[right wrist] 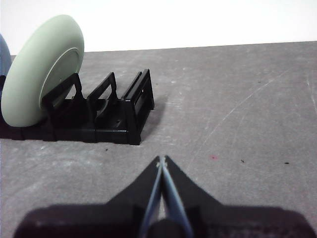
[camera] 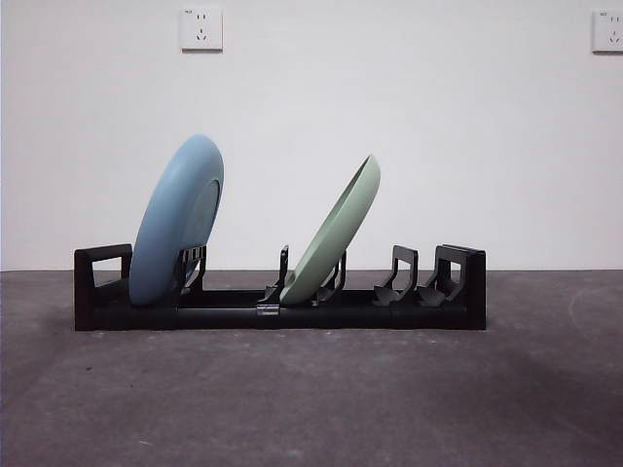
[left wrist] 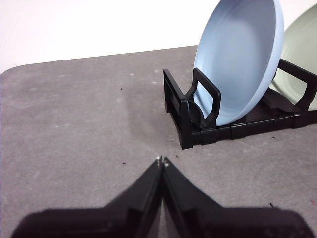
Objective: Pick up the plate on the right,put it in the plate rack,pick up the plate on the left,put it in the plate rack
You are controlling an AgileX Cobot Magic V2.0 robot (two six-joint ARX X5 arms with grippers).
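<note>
The black plate rack (camera: 234,316) stands across the middle of the table with two plates in it. A blue plate (camera: 175,222) leans upright in its left end, and a pale green plate (camera: 336,233) leans in a middle slot. My left gripper (left wrist: 162,161) is shut and holds nothing, a short way off the rack's left end (left wrist: 190,116), with the blue plate (left wrist: 240,54) before it. My right gripper (right wrist: 161,160) is also shut and holds nothing, off the rack's right end (right wrist: 133,106), near the green plate (right wrist: 42,69). Neither arm shows in the front view.
Two prong slots (camera: 404,277) at the rack's right end hold nothing. Grey tabletop (camera: 311,399) spreads in front of the rack. A white wall with two sockets (camera: 201,29) rises behind.
</note>
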